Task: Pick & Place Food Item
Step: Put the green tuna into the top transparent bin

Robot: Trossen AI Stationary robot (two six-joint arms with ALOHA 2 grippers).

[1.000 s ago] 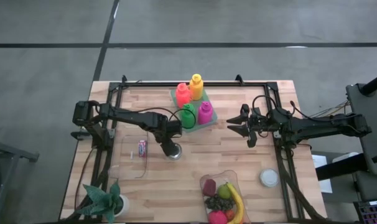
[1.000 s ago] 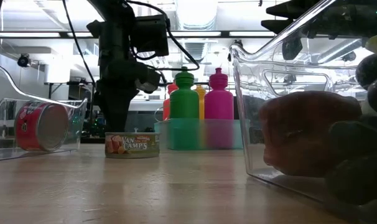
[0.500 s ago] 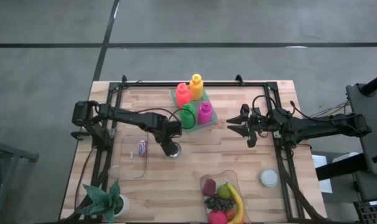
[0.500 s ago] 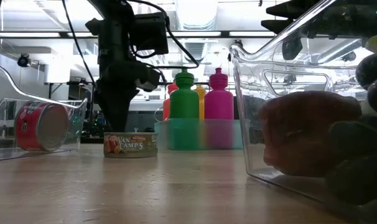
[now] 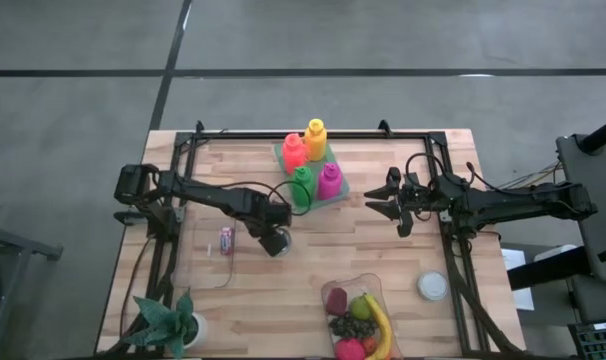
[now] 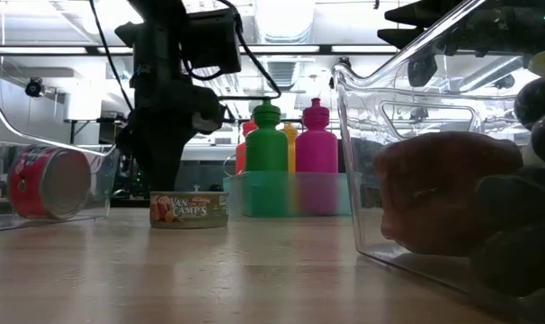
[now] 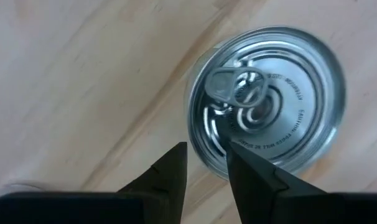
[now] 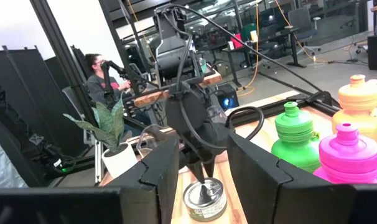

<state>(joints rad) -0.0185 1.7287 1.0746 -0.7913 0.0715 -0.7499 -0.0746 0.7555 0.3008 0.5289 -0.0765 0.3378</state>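
A flat tin can [image 5: 281, 241] with a pull-ring lid [image 7: 269, 99] stands upright on the wooden table, left of centre. My left gripper [image 7: 206, 155] points straight down over the can's rim. Its fingers stand a narrow gap apart. In the right wrist view its fingertips [image 8: 204, 179] reach down to the lid of the can [image 8: 204, 200]. My right gripper [image 5: 391, 205] hangs level above the table's right half, open and empty, facing the can. My left gripper's fingertips [image 7: 176, 163] stand at the edge of the can's lid [image 7: 204, 134], coming from above and pointing down. I cannot tell whether they touch the lid or hover just over it. The can rests flat on the table.
A teal tray with several coloured bottles [image 5: 311, 170] stands just beyond the can. A clear bin holding a red can [image 5: 225, 240] lies to its left. A clear tub of fruit [image 5: 358, 320], a white lid [image 5: 432, 286] and a potted plant [image 5: 168, 322] sit along the near edge. A person [image 8: 104, 78] sits beyond the table.
My left gripper has rolled a little about its downward axis over the can, without opening or shutting. The clear bin with the red can has slid slightly toward the table's left edge. The tin can stands where it was.
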